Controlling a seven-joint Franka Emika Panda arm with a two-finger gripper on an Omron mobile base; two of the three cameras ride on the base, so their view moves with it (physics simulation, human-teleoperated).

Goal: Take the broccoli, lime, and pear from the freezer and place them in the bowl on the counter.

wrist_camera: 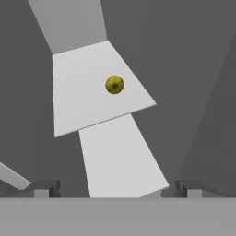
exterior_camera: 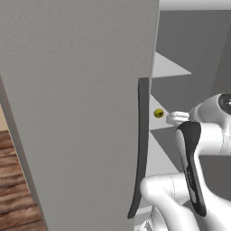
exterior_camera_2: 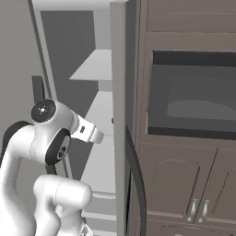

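The freezer (exterior_camera: 81, 113) stands open, its door swung wide, and on a pale inner shelf (wrist_camera: 92, 87) sits a small round yellow-green fruit, probably the lime (wrist_camera: 114, 85), at about twelve o'clock from the gripper (wrist_camera: 117, 191). The jaws are spread fully and hold nothing, so the reach should run straight in, centring them on the fruit before closing. No brand, label or writing is readable.
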